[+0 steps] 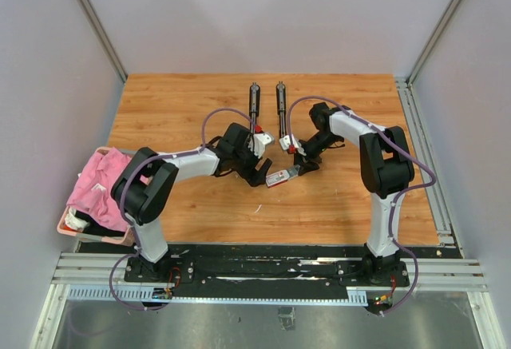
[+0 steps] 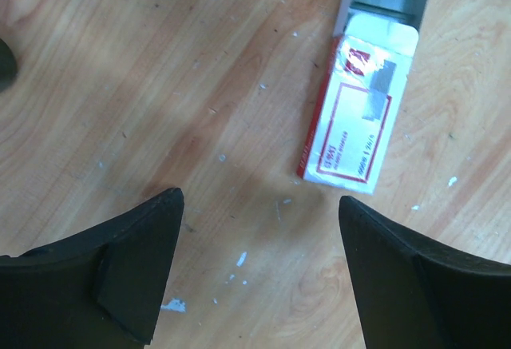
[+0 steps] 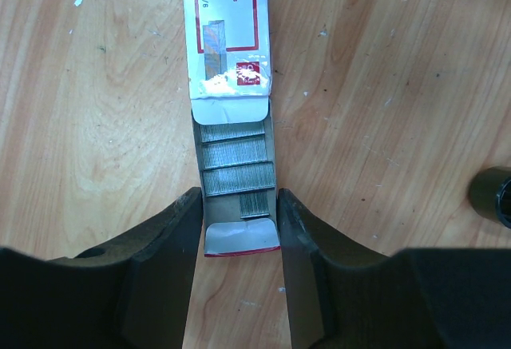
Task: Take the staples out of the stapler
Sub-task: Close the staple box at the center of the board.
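Pinching the slid-out card tray (image 3: pixel 239 239) of the glossy red-and-white staple box (image 3: pixel 227 21) between its matte black wedge-shaped fingers, the right gripper (image 3: pixel 238 197) is partly closed, pressed against the tray's two long sides. The staples (image 3: pixel 233 153) lie inside that tray as finely ribbed, silvery-grey strips set crosswise. The left gripper (image 2: pixel 259 205) hangs wide open over the fleck-marked wood-grain table (image 2: pixel 160 85), holding nothing. The stapler (image 1: pixel 254 103), two slim black bars, lies well apart.

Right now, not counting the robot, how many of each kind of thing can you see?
Long black staplers: 2
Red-and-white staple box: 1
Basket: 1
Pink cloth: 1
Total: 5
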### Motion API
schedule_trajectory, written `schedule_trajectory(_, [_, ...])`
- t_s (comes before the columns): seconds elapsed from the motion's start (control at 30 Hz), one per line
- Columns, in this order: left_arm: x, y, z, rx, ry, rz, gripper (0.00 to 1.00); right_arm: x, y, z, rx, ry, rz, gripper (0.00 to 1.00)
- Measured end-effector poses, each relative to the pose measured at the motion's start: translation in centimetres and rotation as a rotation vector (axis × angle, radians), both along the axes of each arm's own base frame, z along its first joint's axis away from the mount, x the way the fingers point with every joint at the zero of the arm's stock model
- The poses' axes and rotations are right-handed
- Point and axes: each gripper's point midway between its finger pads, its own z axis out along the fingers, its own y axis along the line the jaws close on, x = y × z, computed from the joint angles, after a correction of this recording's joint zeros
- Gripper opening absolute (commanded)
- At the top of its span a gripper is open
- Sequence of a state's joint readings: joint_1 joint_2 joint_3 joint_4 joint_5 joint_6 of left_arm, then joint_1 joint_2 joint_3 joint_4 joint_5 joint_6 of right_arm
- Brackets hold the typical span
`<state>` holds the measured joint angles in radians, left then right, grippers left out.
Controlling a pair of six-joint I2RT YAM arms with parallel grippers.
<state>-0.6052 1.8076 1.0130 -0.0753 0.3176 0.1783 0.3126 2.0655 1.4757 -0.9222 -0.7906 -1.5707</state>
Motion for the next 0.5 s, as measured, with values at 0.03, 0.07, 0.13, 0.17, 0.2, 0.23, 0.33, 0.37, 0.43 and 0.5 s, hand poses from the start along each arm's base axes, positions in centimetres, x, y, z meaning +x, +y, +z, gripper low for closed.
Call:
schedule_trajectory(0.03, [-0.24, 0.1, 0.01, -0.005, 0.004, -0.002, 0.84, 0.03, 0.0, 0.0, -0.001, -0.002, 0.0, 0.43])
schedule_trajectory(0.07, [-0.5, 0.18, 0.05, -0.012, 0.009, -0.005, 0.84, 0.06, -0.03, -0.03, -0.003, -0.004, 0.001, 0.43])
schedule_trajectory(0.13, [-0.94, 0.38, 0.08, -0.02, 0.018, -0.01, 0.84, 0.14, -0.06, -0.05, -0.005, -0.007, 0.0, 0.43])
schedule_trajectory(0.17, [-1.1, 0.42, 0.08, -0.023, 0.022, -0.013, 0.84, 0.16, -0.06, -0.06, -0.005, -0.008, 0.0, 0.43])
schedule_trajectory(0.2, [-1.15, 0.44, 0.08, -0.025, 0.025, -0.014, 0.83, 0.17, -0.06, -0.06, -0.006, -0.009, 0.0, 0.43])
schedule_trajectory(0.23, [-1.16, 0.45, 0.08, -0.025, 0.026, -0.014, 0.83, 0.19, -0.07, -0.07, -0.006, -0.01, 0.0, 0.43])
schedule_trajectory(0.33, [-1.17, 0.54, 0.05, -0.023, 0.03, -0.012, 0.82, 0.22, -0.08, -0.08, -0.007, -0.011, 0.0, 0.43])
schedule_trajectory(0.37, [-1.17, 0.54, 0.02, -0.021, 0.033, -0.012, 0.82, 0.23, -0.07, -0.07, -0.006, -0.011, 0.0, 0.43])
schedule_trajectory(0.43, [-1.01, 0.45, 0.02, -0.016, 0.045, -0.006, 0.82, 0.23, -0.07, -0.08, -0.007, -0.012, 0.0, 0.43])
schedule_trajectory(0.5, [-0.75, 0.32, 0.01, -0.013, 0.055, 0.003, 0.82, 0.24, -0.07, -0.08, -0.007, -0.012, 0.0, 0.43])
